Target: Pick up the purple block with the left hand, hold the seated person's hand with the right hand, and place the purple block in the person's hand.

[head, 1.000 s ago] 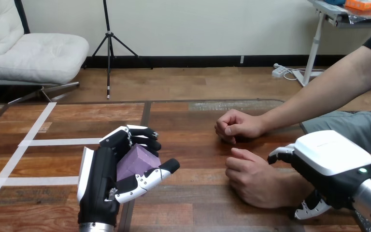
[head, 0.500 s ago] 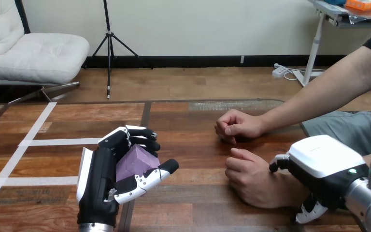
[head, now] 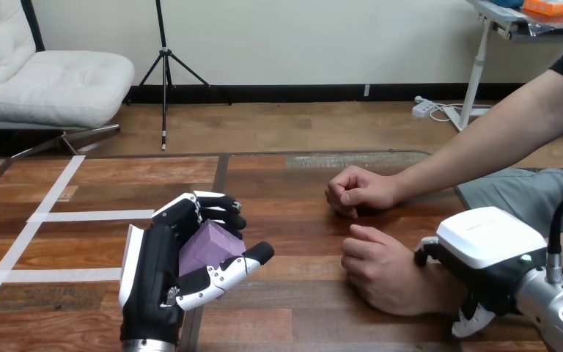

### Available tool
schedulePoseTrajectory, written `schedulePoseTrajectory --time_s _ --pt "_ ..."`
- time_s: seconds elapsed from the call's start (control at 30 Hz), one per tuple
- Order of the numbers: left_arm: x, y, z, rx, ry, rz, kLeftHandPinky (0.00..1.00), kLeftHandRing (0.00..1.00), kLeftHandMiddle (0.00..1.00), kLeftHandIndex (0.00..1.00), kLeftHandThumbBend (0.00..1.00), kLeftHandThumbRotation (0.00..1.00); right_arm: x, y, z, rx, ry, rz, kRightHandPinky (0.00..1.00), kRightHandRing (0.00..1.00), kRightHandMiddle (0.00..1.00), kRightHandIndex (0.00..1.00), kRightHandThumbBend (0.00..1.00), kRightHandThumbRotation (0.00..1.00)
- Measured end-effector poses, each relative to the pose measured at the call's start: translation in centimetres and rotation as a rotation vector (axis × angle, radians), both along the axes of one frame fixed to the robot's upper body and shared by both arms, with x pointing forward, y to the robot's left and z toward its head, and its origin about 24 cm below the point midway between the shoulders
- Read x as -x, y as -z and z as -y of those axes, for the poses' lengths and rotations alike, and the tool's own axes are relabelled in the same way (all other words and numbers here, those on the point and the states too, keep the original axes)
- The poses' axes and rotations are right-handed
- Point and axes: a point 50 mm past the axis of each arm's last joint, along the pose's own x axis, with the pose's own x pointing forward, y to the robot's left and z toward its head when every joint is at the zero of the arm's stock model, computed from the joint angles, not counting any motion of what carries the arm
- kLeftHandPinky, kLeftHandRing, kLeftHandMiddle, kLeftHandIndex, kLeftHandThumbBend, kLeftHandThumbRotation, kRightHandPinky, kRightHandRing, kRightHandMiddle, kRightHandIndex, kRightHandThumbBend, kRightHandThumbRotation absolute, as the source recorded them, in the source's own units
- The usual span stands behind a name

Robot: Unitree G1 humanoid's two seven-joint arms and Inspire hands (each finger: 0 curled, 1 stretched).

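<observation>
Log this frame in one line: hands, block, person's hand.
left hand: shut on purple block | right hand: curled round person's wrist | person's near hand: fisted, palm down | handover: not yet

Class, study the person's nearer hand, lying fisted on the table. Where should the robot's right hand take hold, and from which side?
Probably the wrist, approached from the view's right. The person's nearer hand is a loose fist offering no open palm; the wrist behind it is narrower, and the right hand sits right at it.
</observation>
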Motion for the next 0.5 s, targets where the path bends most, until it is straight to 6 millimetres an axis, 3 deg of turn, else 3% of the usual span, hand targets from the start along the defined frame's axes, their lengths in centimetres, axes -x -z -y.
schedulePoseTrajectory --time_s 0.5 --pt "0.38 0.3 -0.38 0.004 -0.017 -0.015 0.38 0.44 0.5 0.52 0.76 0.03 -0.25 0.55 0.76 0.01 0.089 -0.025 0.84 0.83 0.83 0.81 0.77 0.13"
